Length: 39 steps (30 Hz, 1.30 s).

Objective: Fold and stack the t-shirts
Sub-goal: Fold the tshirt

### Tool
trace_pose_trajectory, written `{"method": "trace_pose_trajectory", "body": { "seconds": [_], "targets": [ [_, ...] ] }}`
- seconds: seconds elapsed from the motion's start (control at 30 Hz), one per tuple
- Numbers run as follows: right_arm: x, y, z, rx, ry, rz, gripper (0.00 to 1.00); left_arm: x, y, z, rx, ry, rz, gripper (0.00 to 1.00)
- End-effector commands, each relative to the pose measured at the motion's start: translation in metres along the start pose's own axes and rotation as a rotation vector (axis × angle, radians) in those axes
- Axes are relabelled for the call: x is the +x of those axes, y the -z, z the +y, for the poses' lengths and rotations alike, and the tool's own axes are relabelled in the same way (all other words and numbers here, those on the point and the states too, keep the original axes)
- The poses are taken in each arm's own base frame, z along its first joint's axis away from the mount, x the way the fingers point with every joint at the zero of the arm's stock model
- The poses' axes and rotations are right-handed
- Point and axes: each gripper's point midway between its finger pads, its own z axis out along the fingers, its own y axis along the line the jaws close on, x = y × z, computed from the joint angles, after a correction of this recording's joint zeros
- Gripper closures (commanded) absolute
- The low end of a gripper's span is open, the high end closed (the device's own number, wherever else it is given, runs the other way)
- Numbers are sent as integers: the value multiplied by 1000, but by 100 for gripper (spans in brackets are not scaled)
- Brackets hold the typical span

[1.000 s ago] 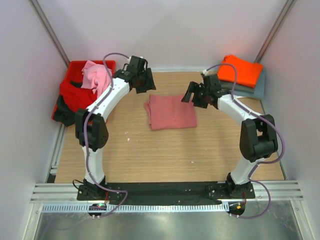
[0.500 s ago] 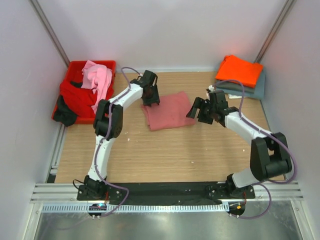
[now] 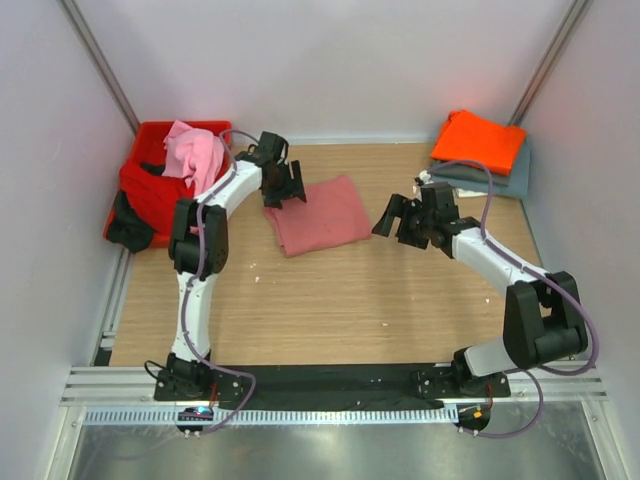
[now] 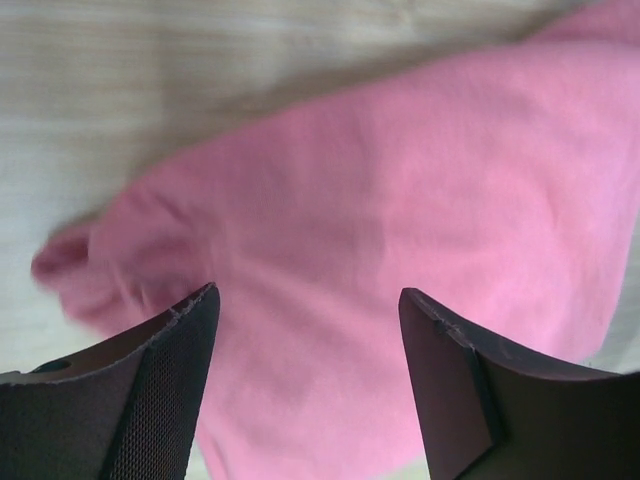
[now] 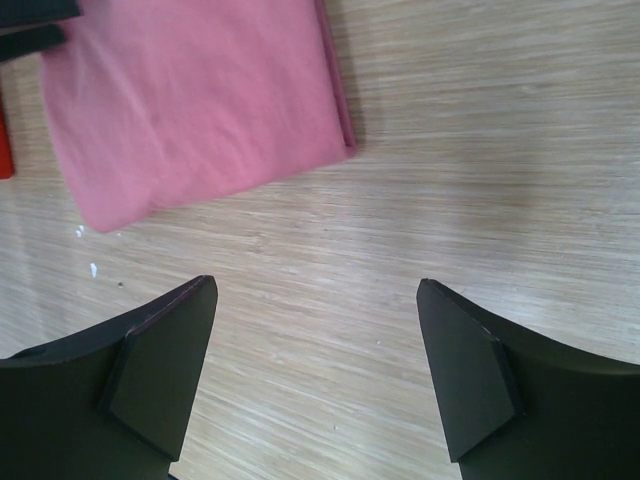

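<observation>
The left gripper (image 4: 305, 300) has its jaws spread, and nothing is pinched between them. It hangs over the far-left corner of the folded salmon-pink t-shirt (image 3: 318, 213), where the left wrist view shows the cloth bunched into a small rumpled lobe. The right gripper (image 5: 315, 290) is also spread wide. It sits over bare worktop (image 3: 350, 300) just beside the shirt's right edge and touches nothing.

The shirt lies askew in the middle of the worktop, nearer the far edge. The stack is well apart from it in the far right corner, an orange t-shirt (image 3: 478, 140) on a grey-blue t-shirt (image 3: 503, 182). In the far left corner a red crate (image 3: 150, 133) holds a light pink t-shirt (image 3: 195, 155), a red one (image 3: 150, 192) and a dark one (image 3: 128, 228).

The likely trouble is the fold coming undone. If a jaw catches only the top layer at the rumpled corner, or one side is lifted alone, the layers could slide apart. The shirt would then reach the stack crooked or opened out.
</observation>
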Motion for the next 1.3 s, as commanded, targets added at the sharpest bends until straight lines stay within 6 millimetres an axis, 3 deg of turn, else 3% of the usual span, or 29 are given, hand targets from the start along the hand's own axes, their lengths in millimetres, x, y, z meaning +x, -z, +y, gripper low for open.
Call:
{"method": "trace_pose_trajectory", "body": {
  "seconds": [0.0,0.07,0.1,0.13,0.17,0.2,0.27,0.3,0.43,0.57,0.67,0.77,0.9,1.07,1.13,1.2,1.27],
  "targets": [
    [-31,-9,16,-41,36,-53,13,-23,81,-32,-26,-106,-117,26],
    [-29,-18,12,-24,29,-20,13,-23,105,-35,-42,-106,-152,27],
    [-31,-19,14,-28,31,-24,13,-8,103,-29,-68,-104,-126,27],
    [-32,-19,14,-29,30,-28,13,-6,115,-29,-76,-90,-152,28],
    [-33,-20,16,-36,27,-35,13,2,114,-28,-77,-92,-143,29],
    [-31,-20,15,-36,26,-35,13,22,104,-23,-92,-95,-108,29],
    [-30,-23,13,-32,21,-30,13,39,102,-23,-87,-84,-93,32],
    [-27,-24,11,-28,20,-23,13,59,89,-18,-93,-90,-61,32],
    [-22,-26,5,-14,22,-17,14,107,56,-10,-90,-97,12,36],
    [-17,-25,-2,9,29,-14,14,145,25,13,-152,-84,80,41],
    [-14,-23,-8,34,31,-7,14,172,20,52,-291,-91,134,46],
    [-13,-15,-10,53,30,-17,14,173,36,78,-414,-117,116,48],
    [-16,-6,-6,47,32,-37,14,160,69,83,-481,-158,75,46],
    [-21,5,-2,49,43,-53,14,121,117,54,-443,-184,-58,25],
    [-21,10,-2,53,46,-54,13,109,122,53,-461,-181,-96,17],
    [-21,16,0,48,51,-63,13,93,123,50,-474,-164,-113,16],
    [-20,23,1,47,60,-69,13,80,112,54,-493,-143,-101,15]
  ]
}}
